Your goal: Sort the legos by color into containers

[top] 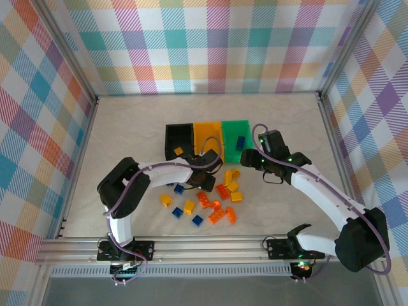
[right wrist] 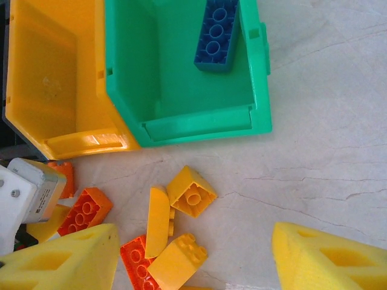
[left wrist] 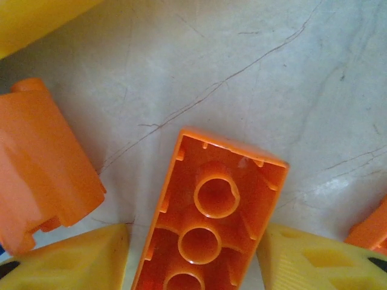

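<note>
Pale marbled tabletop (top: 127, 127), hemmed in by bright plaid walls (top: 191, 44), carries a loose scatter of legos (top: 204, 207) toward its near edge: yellow, orange and blue, lying every which way. Among them the left hand (left wrist: 193, 266) straddles an orange brick (left wrist: 213, 217) lying hollow side up, its long axis running out between the fingers. They sit close beside it, but I cannot tell whether they pinch it. Another orange piece (left wrist: 42, 169) crowds its left. The right hand (right wrist: 193, 254) hangs spread wide and empty over yellow bricks (right wrist: 190, 193). Beyond, the black bin (top: 171, 135), orange-yellow bin (top: 207, 137) and green bin (top: 229, 137) stand touching in a row. A blue brick (right wrist: 216, 33) lies in the green one, pointing away.
</note>
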Controlling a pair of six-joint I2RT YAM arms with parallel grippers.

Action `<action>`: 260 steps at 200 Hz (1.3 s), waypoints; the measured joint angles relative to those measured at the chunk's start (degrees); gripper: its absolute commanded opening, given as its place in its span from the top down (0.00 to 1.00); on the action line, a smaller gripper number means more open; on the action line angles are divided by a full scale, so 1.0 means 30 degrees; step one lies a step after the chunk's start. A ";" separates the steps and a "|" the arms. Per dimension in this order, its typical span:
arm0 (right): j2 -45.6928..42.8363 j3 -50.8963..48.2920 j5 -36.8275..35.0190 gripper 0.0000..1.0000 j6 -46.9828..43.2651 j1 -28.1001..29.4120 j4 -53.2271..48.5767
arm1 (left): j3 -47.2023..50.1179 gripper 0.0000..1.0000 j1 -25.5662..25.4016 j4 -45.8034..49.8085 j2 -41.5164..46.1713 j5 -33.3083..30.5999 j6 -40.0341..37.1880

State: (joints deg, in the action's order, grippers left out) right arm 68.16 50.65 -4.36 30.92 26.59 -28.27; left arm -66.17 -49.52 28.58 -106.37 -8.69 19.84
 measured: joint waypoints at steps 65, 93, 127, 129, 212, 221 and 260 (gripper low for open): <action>-0.0051 -0.0342 0.0284 0.32 0.0000 -0.0146 0.0000 | -0.0430 0.60 -0.0539 -0.0189 -0.0386 -0.0495 -0.0503; -0.0175 -0.0423 0.0335 0.32 0.0007 -0.0219 0.0000 | -0.0430 0.68 -0.0546 -0.0255 -0.0379 -0.0539 -0.0495; -0.0306 -0.0430 0.0335 0.32 0.0058 -0.0270 0.0000 | -0.0401 0.73 -0.0546 -0.0364 -0.0015 -0.0444 -0.0466; -0.0313 -0.0430 0.0335 0.32 0.0058 -0.0270 0.0000 | -0.0401 0.73 -0.0546 -0.0372 0.0073 -0.0408 -0.0444; -0.0423 -0.0437 0.0342 0.32 0.0087 -0.0393 0.0007 | -0.3993 0.76 0.1734 -0.0481 0.2543 0.1851 0.1581; -0.0423 -0.0452 0.0342 0.32 0.0124 -0.0401 0.0000 | -0.5209 0.77 0.2229 -0.0525 0.1756 0.1938 0.1836; -0.0765 -0.0648 0.0335 0.31 0.0138 -0.0474 -0.0022 | -0.8204 0.77 0.3555 -0.0226 -0.1537 0.1712 0.2907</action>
State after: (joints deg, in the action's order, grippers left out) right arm 65.87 48.71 -3.36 31.33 25.17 -28.34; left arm -90.78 -38.85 27.90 -110.98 -3.55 28.56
